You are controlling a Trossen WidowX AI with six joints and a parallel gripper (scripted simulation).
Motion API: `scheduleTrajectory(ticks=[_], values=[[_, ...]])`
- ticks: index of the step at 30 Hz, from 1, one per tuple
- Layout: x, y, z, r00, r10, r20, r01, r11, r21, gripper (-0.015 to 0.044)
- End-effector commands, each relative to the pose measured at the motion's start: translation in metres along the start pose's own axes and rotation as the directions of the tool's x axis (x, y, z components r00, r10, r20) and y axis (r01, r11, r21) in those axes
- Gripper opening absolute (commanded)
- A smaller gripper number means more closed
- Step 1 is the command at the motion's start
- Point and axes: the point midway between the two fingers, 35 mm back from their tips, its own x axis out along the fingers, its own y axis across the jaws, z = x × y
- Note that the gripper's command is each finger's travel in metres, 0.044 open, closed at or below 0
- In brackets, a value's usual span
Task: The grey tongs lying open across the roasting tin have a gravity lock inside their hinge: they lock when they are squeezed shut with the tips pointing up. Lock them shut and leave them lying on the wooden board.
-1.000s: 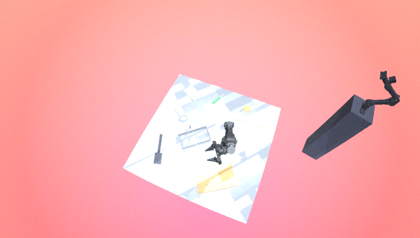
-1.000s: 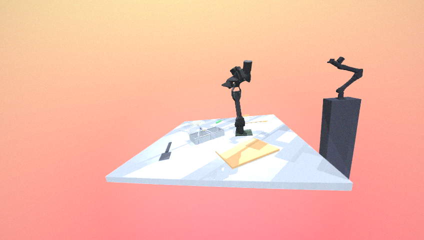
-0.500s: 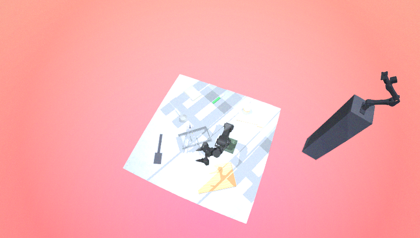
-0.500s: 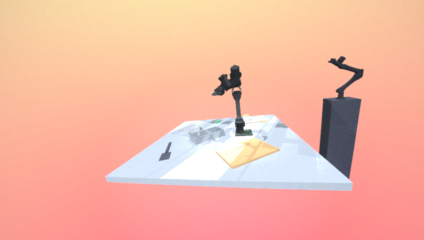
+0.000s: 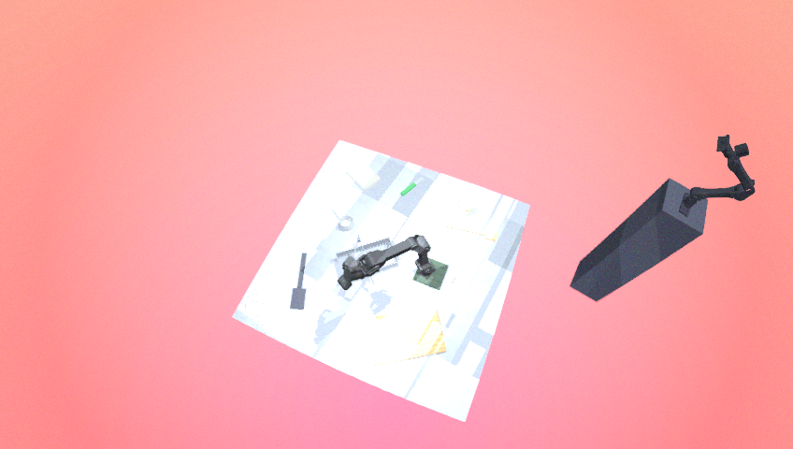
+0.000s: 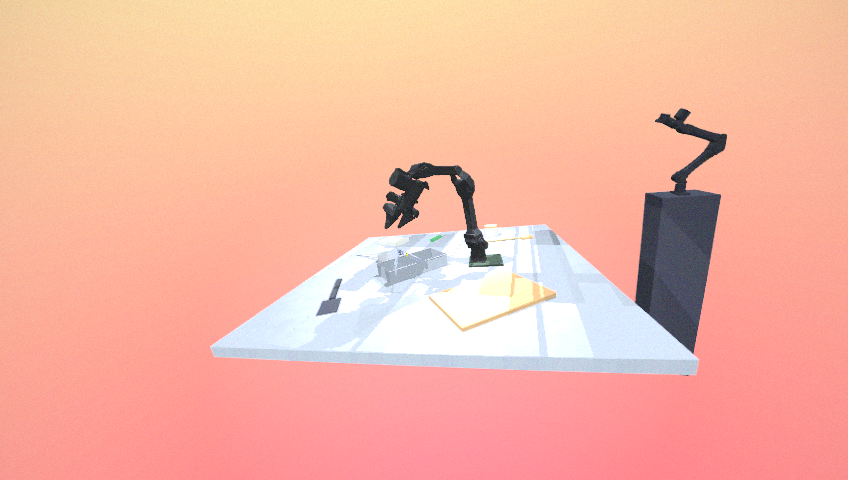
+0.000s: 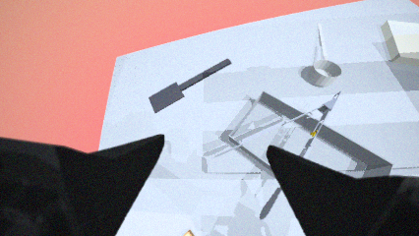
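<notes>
The grey tongs [image 5: 358, 239] [image 6: 396, 261] [image 7: 331, 103] lie spread open across the roasting tin [image 5: 378, 244] [image 6: 404, 273] [image 7: 344, 139]. In the wrist view their hinge end is at the upper right, and their two arms fan out toward the lower left. A small yellow part [image 7: 314, 133] shows near one arm. My gripper [image 6: 394, 226] [image 7: 216, 143] is open and empty, pointing down, well above the tin. In the top view the arm hides the fingertips and part of the tin. The wooden board [image 5: 437, 339] [image 6: 493, 300] lies flat, apart from the tin.
A dark spatula [image 5: 297, 298] [image 6: 329, 306] [image 7: 166, 97] lies beside the tin. A ring-shaped pan [image 5: 345, 223] [image 7: 321, 65] and a pale block [image 7: 405, 41] are beyond it. A green item [image 5: 408, 189] [image 6: 436, 237] lies farther back. Another arm stands on a dark pedestal [image 5: 640, 244] [image 6: 678, 255] off the table.
</notes>
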Motion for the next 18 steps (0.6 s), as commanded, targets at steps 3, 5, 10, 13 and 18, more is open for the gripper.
scheduleTrajectory(ticks=[3,5,10,13,18], values=[[0.066,-0.069,0.019,0.956,-0.188,-0.225,0.242,0.939,0.245,0.044],[0.082,-0.094,0.023,0.923,-0.225,-0.312,0.326,0.889,0.321,0.044],[0.111,-0.153,0.028,0.822,-0.244,-0.515,0.513,0.71,0.482,0.044],[0.116,-0.169,0.028,0.788,-0.231,-0.57,0.564,0.643,0.519,0.044],[0.116,-0.171,0.028,0.788,-0.231,-0.57,0.564,0.643,0.519,0.044]])
